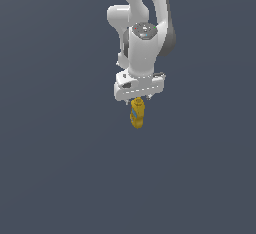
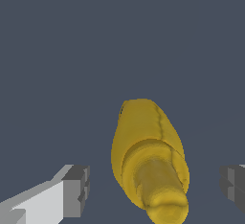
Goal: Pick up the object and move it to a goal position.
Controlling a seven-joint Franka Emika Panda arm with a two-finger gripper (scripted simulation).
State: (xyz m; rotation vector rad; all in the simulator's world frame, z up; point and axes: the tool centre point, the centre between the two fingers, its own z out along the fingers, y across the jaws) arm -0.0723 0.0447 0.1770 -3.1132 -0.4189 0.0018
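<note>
The object, a small yellow squeeze bottle (image 1: 137, 114) with a blue label patch, sits directly below the white hand of the arm in the exterior view. My gripper (image 1: 137, 101) hangs just over its upper end. In the wrist view the bottle (image 2: 143, 141) fills the middle, its nozzle end pointing toward the camera. My gripper (image 2: 153, 185) is open. One grey fingertip (image 2: 75, 189) stands on one side of the bottle and the other on the far side, with a clear gap between each and the yellow body. Neither finger touches it.
A flat, uniform dark grey-blue surface (image 1: 60, 178) surrounds the bottle on every side. The white arm (image 1: 142, 33) rises above the hand toward the top of the exterior view. No other objects show.
</note>
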